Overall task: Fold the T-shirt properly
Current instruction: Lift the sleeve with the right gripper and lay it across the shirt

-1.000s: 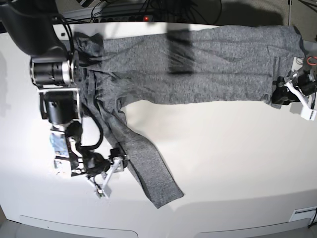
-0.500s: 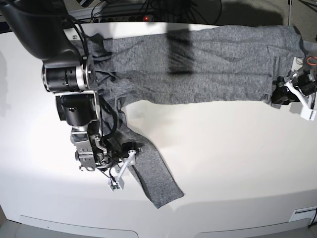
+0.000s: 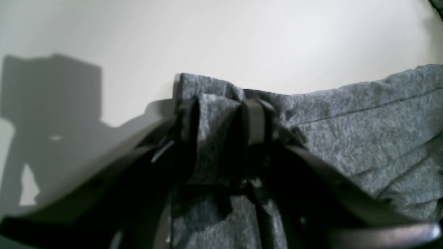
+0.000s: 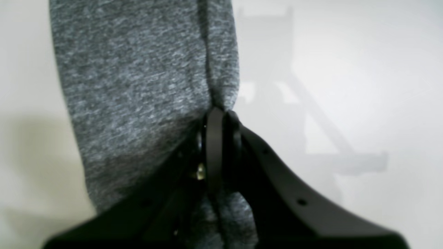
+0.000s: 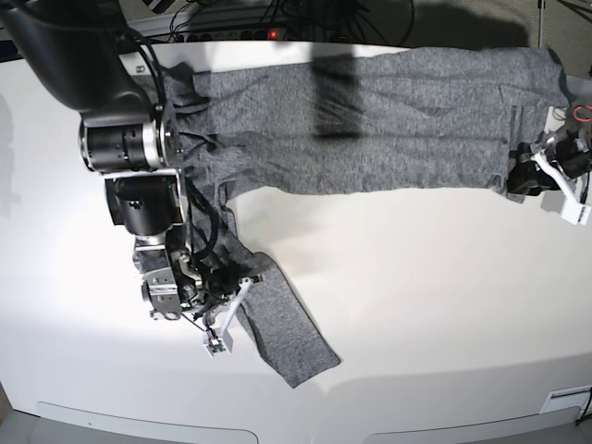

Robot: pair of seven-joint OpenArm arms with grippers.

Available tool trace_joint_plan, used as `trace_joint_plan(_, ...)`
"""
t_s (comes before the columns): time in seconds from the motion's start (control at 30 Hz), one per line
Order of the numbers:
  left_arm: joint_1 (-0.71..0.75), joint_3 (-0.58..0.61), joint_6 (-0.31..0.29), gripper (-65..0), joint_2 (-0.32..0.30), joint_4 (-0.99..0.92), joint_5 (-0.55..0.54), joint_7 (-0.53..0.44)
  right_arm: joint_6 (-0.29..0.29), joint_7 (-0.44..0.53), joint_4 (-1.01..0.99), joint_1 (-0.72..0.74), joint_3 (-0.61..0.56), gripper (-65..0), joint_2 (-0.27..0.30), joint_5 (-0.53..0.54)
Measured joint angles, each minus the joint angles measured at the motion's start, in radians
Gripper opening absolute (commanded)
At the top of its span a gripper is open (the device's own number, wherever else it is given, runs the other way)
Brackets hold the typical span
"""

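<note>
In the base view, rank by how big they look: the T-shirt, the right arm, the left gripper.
1. T-shirt, spread nearly across the table.
2. Right arm; nearer the camera, so it looks larger than it is.
3. Left gripper, only partly visible at the shirt's edge.

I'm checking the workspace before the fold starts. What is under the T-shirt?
Under the T-shirt only the white table shows, bare around its edges. Whatever lies beneath the cloth is covered. The right pincer pinches the sleeve; the left pincer grips the hem.
</note>
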Motion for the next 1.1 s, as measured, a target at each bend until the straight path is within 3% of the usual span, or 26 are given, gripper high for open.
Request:
trace_joint_plan(0.1,0.000,0.000,0.000,-44.9,0.000,0.000,0.000,0.000,0.126,-0.104,0.047,-0.003,0.000,-65.0,-0.035,0.004)
trace_joint_plan(0.33,0.000,0.000,0.000,-44.9,-0.001,0.000,0.000,-0.003,0.132,-0.320,0.197,-0.055,0.000,-65.0,-0.137,0.123)
trace_joint_plan(0.53,0.000,0.001,0.000,-44.9,-0.025,0.000,0.008,-0.001,0.131,-0.512,0.480,-0.184,-0.001,-65.0,-0.189,0.265)
trace_joint_plan(0.7,0.000,-0.018,0.000,-44.9,-0.030,0.000,0.016,0.013,0.133,-0.588,0.627,-0.295,-0.049,-65.0,-0.196,0.439)
trace_joint_plan(0.8,0.005,-0.049,0.010,-44.9,-0.028,-0.003,0.027,0.007,0.133,-0.633,0.737,-0.377,-0.102,-65.0,-0.194,0.481)
trace_joint_plan(1.1,0.008,-0.059,0.010,-44.9,-0.028,-0.005,0.029,0.004,0.133,-0.643,1.064,-0.569,-0.224,-65.0,-0.194,0.570)
